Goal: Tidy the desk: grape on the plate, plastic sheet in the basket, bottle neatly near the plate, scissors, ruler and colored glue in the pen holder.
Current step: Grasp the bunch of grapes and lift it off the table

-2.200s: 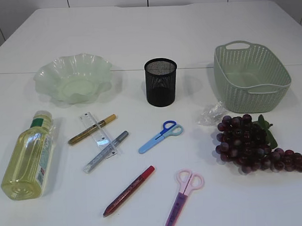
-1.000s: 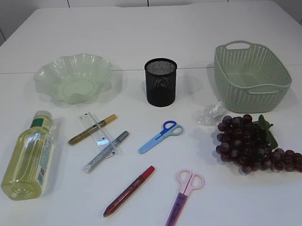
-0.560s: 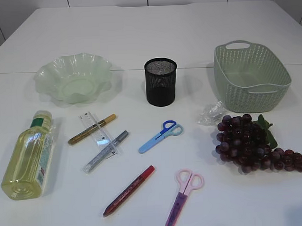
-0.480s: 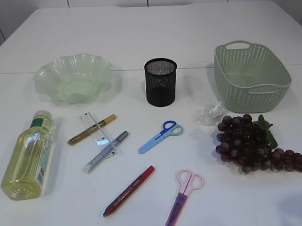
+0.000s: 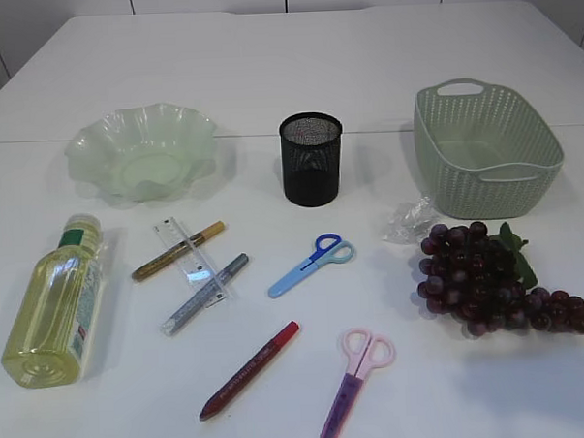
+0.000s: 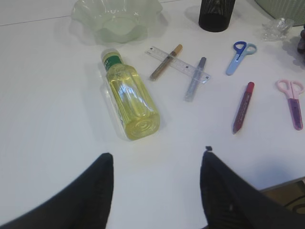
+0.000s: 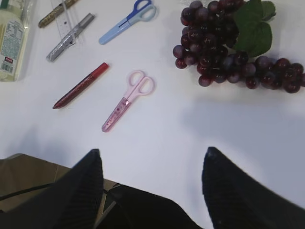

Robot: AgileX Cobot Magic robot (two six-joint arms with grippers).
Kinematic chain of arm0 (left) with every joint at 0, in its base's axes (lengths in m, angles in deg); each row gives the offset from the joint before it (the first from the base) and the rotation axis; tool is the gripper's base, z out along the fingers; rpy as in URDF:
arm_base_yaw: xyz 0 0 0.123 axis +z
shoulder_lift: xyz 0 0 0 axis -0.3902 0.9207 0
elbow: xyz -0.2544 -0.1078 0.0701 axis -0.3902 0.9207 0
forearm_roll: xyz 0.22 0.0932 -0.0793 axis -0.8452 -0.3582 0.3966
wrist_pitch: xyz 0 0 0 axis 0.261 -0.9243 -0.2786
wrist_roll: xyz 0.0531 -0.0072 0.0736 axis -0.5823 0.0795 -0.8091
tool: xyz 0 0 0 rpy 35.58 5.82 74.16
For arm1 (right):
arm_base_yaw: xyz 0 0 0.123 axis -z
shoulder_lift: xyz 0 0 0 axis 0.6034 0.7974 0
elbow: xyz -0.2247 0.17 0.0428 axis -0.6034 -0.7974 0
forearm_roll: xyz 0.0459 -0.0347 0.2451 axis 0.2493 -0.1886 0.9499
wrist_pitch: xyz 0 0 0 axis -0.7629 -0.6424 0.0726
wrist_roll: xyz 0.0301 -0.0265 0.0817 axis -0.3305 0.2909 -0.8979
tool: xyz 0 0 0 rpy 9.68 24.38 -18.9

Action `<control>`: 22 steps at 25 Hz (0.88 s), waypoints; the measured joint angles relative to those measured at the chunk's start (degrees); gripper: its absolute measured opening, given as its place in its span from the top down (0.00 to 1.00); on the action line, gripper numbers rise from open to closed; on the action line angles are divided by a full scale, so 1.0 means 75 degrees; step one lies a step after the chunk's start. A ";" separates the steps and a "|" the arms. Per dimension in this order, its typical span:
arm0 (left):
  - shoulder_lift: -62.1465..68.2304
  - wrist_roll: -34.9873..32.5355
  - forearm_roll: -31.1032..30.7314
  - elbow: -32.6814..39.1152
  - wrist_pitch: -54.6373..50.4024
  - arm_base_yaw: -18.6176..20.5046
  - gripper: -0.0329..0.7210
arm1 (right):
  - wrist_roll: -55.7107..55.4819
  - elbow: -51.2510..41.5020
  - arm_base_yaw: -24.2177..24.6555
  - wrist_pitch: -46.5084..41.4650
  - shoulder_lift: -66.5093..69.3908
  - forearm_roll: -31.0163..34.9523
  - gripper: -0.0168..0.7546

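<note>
Nothing on the counter (image 5: pixel 285 54) has shifted, both my jaws hang open and empty, so every tidying step remains undone.

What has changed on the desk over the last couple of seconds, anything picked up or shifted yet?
Nothing has visibly changed. The bottle, ruler, glue pens, both scissors, grapes and plastic sheet lie where they were; the plate, pen holder and basket are unmoved. Neither gripper appears in the exterior view, and both hang open, holding nothing.
</note>
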 joint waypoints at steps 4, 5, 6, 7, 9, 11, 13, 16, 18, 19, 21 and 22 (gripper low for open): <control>0.0000 0.0000 0.0000 0.0000 0.0000 0.0000 0.40 | 0.0031 0.0017 0.0000 0.0126 0.0410 0.0062 0.32; 0.0000 0.0000 0.0000 0.0000 0.0000 0.0000 0.40 | 0.0032 0.0062 0.0000 0.0158 0.0533 0.0081 0.32; 0.0000 0.0000 0.0000 0.0000 0.0000 0.0000 0.40 | 0.0043 0.0096 0.0000 0.0176 0.0706 0.0081 0.32; 0.0000 0.0000 0.0000 0.0000 0.0000 0.0000 0.40 | 0.0043 0.0143 0.0000 0.0190 0.0894 0.0081 0.32; 0.0000 0.0000 0.0000 0.0000 0.0000 0.0000 0.40 | 0.0043 0.0328 0.0000 0.0222 0.1284 0.0081 0.32; 0.0060 0.0000 0.0000 0.0000 0.0000 0.0000 0.40 | 0.0001 0.0569 0.0000 0.0237 0.1668 0.0019 0.32; 0.0235 0.0000 0.0034 0.0000 0.0000 0.0000 0.40 | -0.0194 0.0832 0.0000 0.0252 0.1960 -0.0244 0.32; 0.0832 0.0000 0.0090 -0.0021 0.0015 0.0000 0.40 | -0.0640 0.1195 0.0000 0.0247 0.2347 -0.0871 0.32; 0.1349 0.0000 0.0109 -0.0186 0.0077 0.0000 0.40 | -0.0921 0.1303 0.0000 0.0183 0.2605 -0.1150 0.32; 0.1573 0.0000 0.0108 -0.0310 0.0134 0.0000 0.40 | -0.1045 0.1335 0.0000 0.0163 0.2708 -0.1257 0.32; 0.2127 0.0000 0.0108 -0.0582 0.0243 0.0000 0.40 | -0.1238 0.1373 0.0000 0.0129 0.2958 -0.1358 0.32; 0.2362 0.0000 0.0108 -0.0749 0.0260 0.0000 0.40 | -0.1319 0.1377 0.0000 0.0129 0.3057 -0.1395 0.32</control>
